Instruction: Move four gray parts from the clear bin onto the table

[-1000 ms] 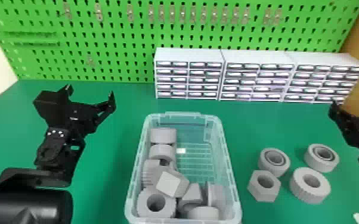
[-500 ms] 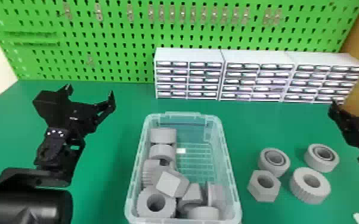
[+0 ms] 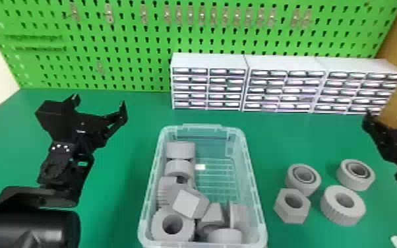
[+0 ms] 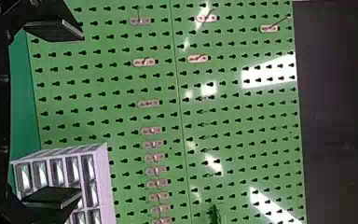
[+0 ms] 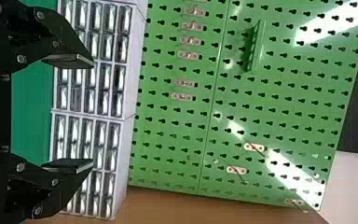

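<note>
Hanging wide open to the left of the clear bin (image 3: 253, 188), the left gripper (image 3: 99, 100) is holding nothing between its spread fingers. Over to the bin's right, the right gripper (image 3: 386, 114) is also spreading its fingers, empty, while its arm is running out past the head view's right edge. Between it and the bin, four parts are lying on the table (image 3: 125, 184): a hexagonal one (image 3: 291, 216) nearest the bin, a ridged one (image 3: 343, 217) beside it, and two round ones (image 3: 293, 188) farther back. Inside the bin, more gray parts (image 3: 188, 202) are crowding the left side and near end, overlapping so that several are partly hiding and hard to count. The bin's near edge is getting cut off. Behind the bin, drawer units (image 3: 207, 82) are standing.
</note>
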Controlling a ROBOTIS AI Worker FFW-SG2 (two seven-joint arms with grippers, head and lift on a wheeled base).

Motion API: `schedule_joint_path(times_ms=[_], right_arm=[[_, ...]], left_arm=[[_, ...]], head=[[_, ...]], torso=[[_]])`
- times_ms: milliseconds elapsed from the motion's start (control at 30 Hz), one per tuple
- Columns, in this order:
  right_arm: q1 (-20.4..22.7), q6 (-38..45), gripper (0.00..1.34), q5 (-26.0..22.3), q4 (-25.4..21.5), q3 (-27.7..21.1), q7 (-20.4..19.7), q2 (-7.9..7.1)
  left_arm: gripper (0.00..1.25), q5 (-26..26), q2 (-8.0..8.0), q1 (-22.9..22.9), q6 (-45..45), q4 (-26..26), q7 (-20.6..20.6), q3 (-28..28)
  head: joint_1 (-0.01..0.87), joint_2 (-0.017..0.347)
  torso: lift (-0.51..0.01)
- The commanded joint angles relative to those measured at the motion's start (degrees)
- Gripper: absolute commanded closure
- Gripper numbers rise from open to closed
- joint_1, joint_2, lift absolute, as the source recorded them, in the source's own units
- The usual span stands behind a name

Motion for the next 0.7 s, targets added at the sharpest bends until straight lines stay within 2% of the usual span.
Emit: schedule_joint_path(times_ms=[0, 667], right_arm=[[0.0, 0.0, 0.51, 0.0, 0.0, 0.05, 0.0, 0.0], [0.79, 0.0, 0.51, -0.09, 0.0, -0.3, 0.0, 0.18]], left_arm=[[0.11, 0.08, 0.0, 0.04, 0.0, 0.0, 0.0, 0.0], [0.11, -0.98, 0.0, -0.4, 0.0, 0.0, 0.0, -0.26]], head=[[0.678, 0.034], [0.678, 0.034]], torso=[[-0.05], [-0.05]])
